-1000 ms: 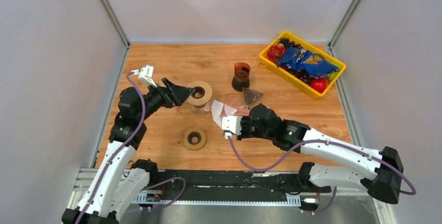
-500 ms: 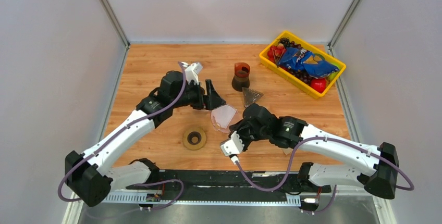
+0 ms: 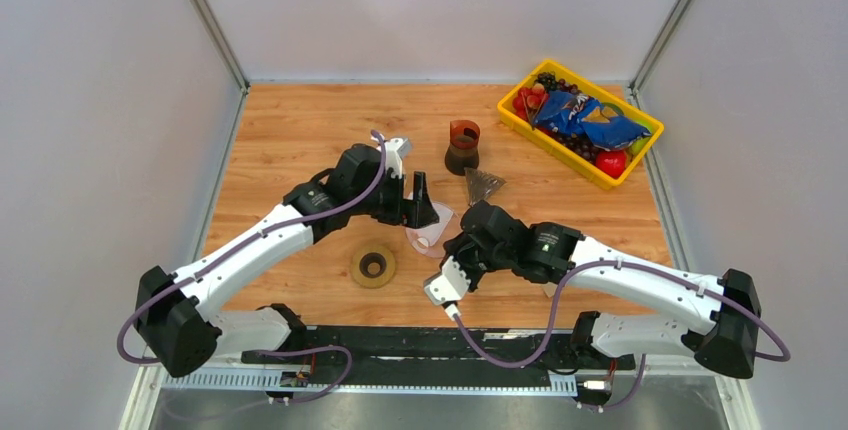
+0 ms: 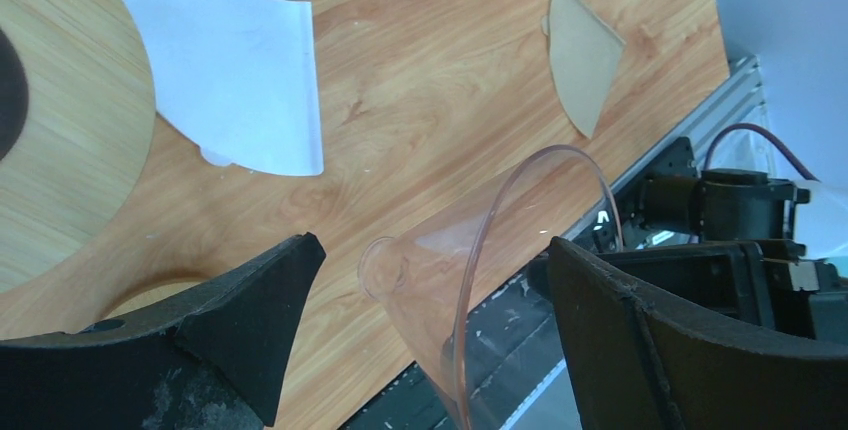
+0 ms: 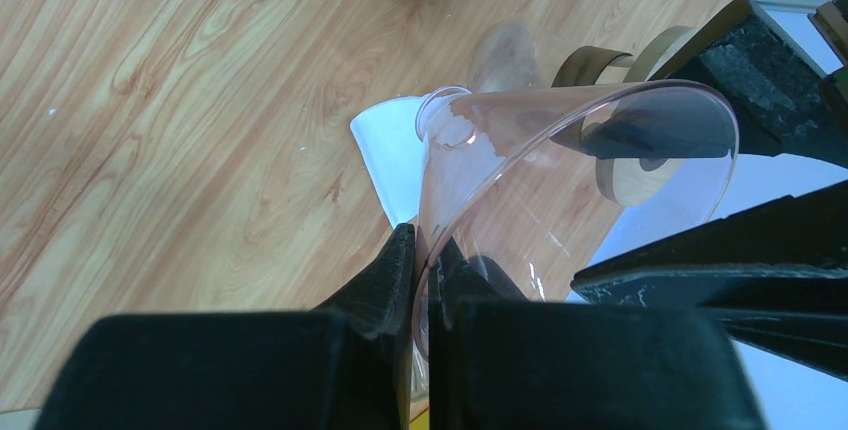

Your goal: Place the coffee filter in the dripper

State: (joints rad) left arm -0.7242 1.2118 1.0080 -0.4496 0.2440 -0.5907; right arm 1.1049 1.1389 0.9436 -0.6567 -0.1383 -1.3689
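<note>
Right tool (image 5: 420, 250) pinches clear dripper (image 5: 560, 160) wall, holding it tilted; left tool (image 4: 430, 255) spread astride its rim, probably to take it. White filter (image 4: 240, 80) lies on table (image 4: 430, 50).

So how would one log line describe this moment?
right gripper: shut on clear dripper rim, tilted | left gripper: open, straddling dripper | white filter: flat on table, not in dripper

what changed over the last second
The left gripper swung right from the raised wooden ring and now hangs open around the clear dripper. The right gripper, still pinching the dripper's rim, rolled its wrist and tipped it. Flat wooden ring, brown cup and yellow bin stayed put.
</note>
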